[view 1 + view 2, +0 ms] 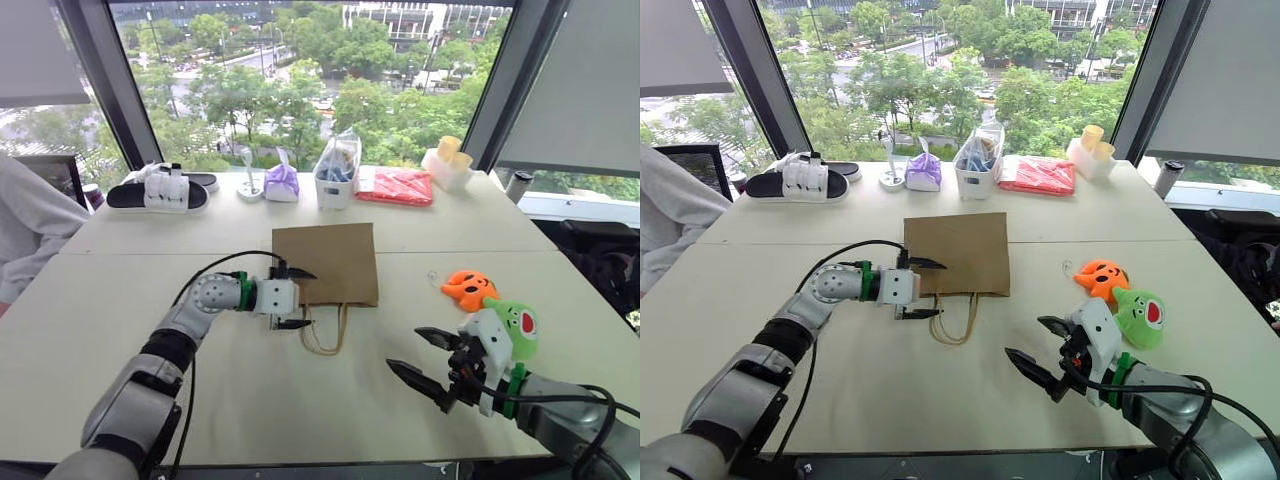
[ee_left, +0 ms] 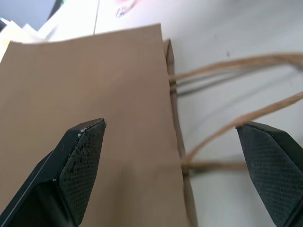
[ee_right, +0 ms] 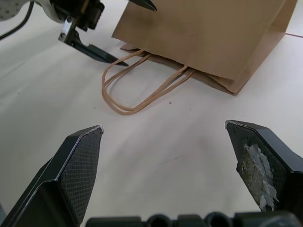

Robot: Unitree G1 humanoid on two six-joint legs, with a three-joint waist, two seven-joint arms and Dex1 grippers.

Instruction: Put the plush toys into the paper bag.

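Tall windows with trees and buildings beyond back a pale table point(image 1: 300, 400). Along its far edge sit slippers point(image 1: 158, 190), a purple pouch point(image 1: 281, 183), a clear bag of items point(image 1: 337, 172), a red packet point(image 1: 395, 186) and yellow cups point(image 1: 448, 160). A person's grey sleeve point(image 1: 25, 225) shows at the left. The paper bag point(image 1: 326, 262) lies flat mid-table, its loop handles point(image 1: 325, 330) toward the robot. The orange toy point(image 1: 468, 288) and the green toy point(image 1: 515, 325) lie touching, right of the bag. The left gripper point(image 1: 293, 298) points rightward at the bag's near left corner, fingers spread wide, one over the paper and one beside the handles. The right gripper point(image 1: 428, 362) hovers just left of the green toy, fingers spread, holding nothing.
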